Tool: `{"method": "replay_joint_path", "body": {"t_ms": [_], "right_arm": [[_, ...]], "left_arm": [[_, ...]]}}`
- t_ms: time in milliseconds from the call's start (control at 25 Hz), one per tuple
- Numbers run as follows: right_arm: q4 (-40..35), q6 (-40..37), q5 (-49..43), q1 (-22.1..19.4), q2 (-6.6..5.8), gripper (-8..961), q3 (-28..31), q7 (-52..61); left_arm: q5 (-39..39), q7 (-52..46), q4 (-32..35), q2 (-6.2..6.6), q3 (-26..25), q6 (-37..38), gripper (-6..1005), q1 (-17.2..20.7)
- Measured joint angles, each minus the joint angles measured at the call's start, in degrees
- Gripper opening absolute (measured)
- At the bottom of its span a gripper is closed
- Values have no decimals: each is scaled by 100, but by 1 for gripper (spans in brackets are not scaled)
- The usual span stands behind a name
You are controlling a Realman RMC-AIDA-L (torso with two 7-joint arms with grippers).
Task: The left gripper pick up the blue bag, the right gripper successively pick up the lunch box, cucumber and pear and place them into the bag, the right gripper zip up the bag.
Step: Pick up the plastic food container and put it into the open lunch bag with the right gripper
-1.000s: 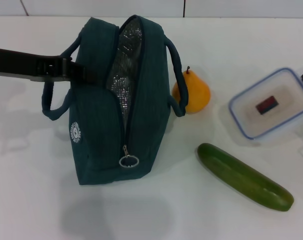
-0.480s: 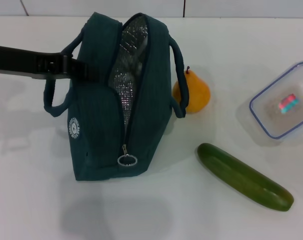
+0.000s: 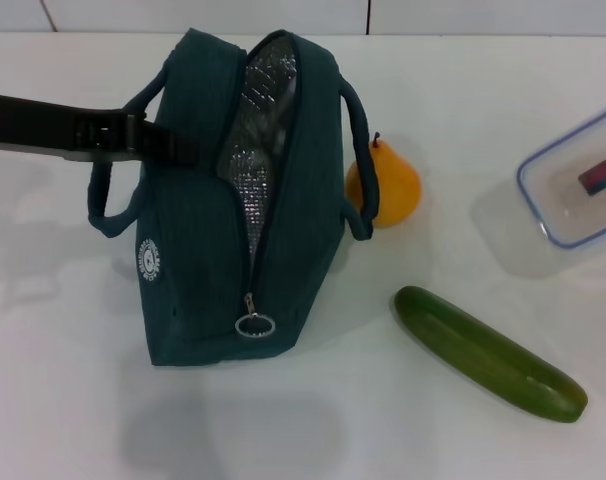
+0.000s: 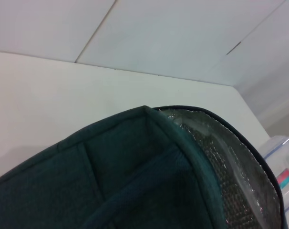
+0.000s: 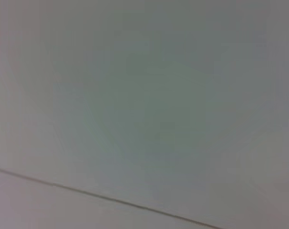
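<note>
Silver-lined and gaping at the top: holding the blue bag [image 3: 193,250] upright at centre-left of the desk [image 3: 63,380] with the left gripper [image 3: 178,148], fingers clenched on the fabric beside the outer handle, judging by the offset shadow below a bag hanging just clear of the surface. Bringing in the lunch box [image 3: 573,175] from the far right edge of the head view, seemingly raised above its own shadow; not seeing the right gripper in any view, so not telling whether those fingers are grasping or released. Doing this step well probably means steadying the bag, lining up the box's long side with the narrow slit of foil lining [image 3: 253,150], and lowering it flat rather than corner first. Watching the near handle [image 3: 355,150] and the pear [image 3: 383,187] just beside the bag on the approach side. Leaving the cucumber [image 3: 488,352] lying well apart, nearer the front. Finding open room above the bag and across the bare desk between box and pear
</note>
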Motion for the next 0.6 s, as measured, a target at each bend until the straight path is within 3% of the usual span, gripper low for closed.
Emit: {"method": "replay_joint_path", "body": {"t_ms": [600], "right_arm": [[777,-1160,711,746,113,127,36,595]], "left_arm": [[2,55,-16,42,39,31,48,-163]]}}
